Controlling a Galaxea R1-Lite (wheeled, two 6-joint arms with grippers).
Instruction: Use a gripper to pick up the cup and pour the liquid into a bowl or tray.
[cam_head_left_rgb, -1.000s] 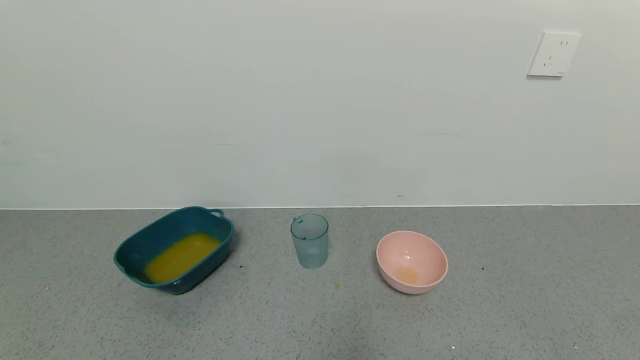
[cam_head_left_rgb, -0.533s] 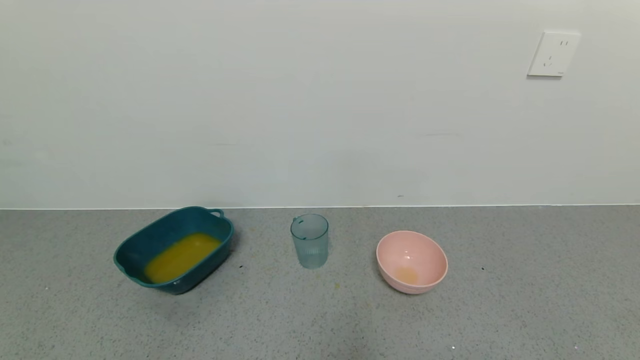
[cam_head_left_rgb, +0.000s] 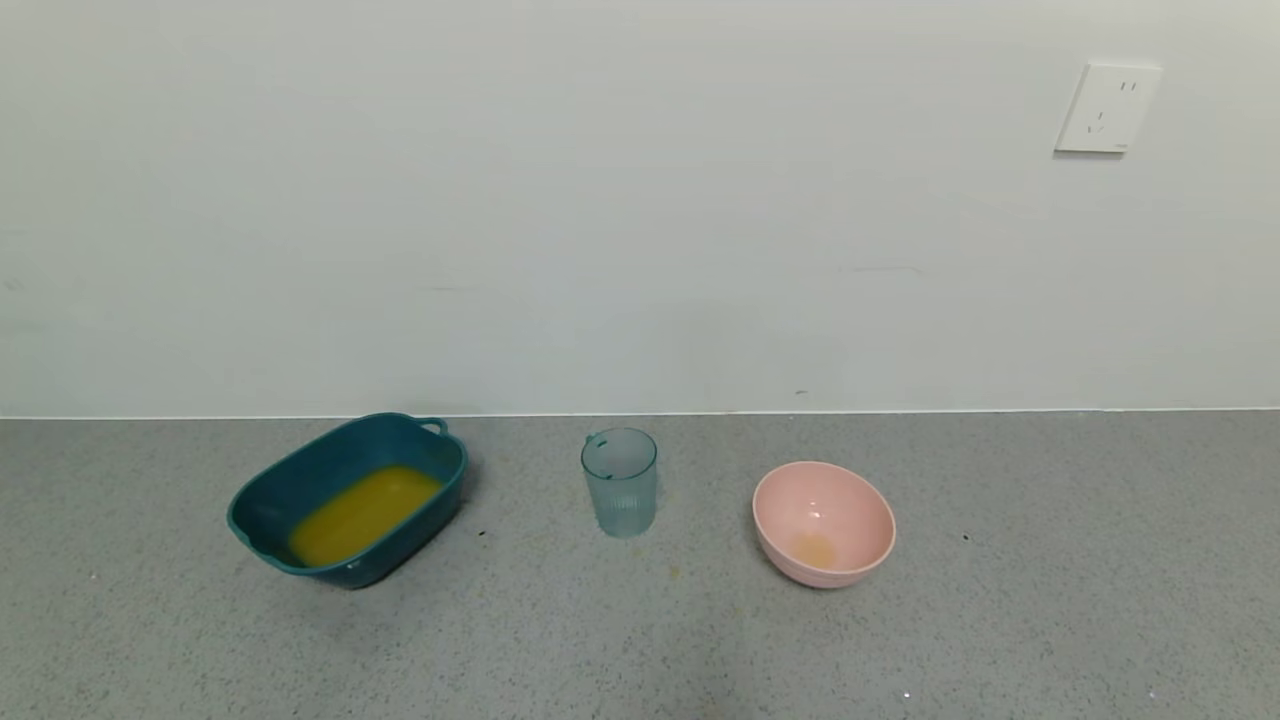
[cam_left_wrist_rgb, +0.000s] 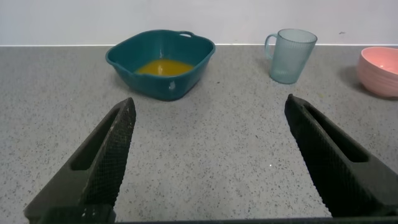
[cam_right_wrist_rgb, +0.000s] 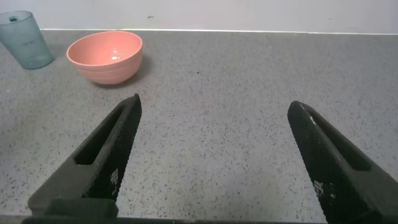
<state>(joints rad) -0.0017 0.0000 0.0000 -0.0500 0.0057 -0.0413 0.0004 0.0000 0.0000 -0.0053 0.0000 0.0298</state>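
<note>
The pale blue-green cup (cam_head_left_rgb: 620, 482) stands upright and looks empty in the middle of the grey counter; it also shows in the left wrist view (cam_left_wrist_rgb: 291, 55) and the right wrist view (cam_right_wrist_rgb: 25, 39). The dark teal tray (cam_head_left_rgb: 348, 497) to its left holds the orange-yellow liquid (cam_head_left_rgb: 363, 513); the tray (cam_left_wrist_rgb: 163, 62) also shows in the left wrist view. My left gripper (cam_left_wrist_rgb: 210, 109) is open and empty, well short of the tray and cup. My right gripper (cam_right_wrist_rgb: 214, 106) is open and empty, short of the pink bowl. Neither gripper shows in the head view.
A round pink bowl (cam_head_left_rgb: 823, 522) with a faint orange residue stands right of the cup; it also shows in the right wrist view (cam_right_wrist_rgb: 106, 56). A white wall runs close behind the objects, with a socket (cam_head_left_rgb: 1107, 108) at upper right.
</note>
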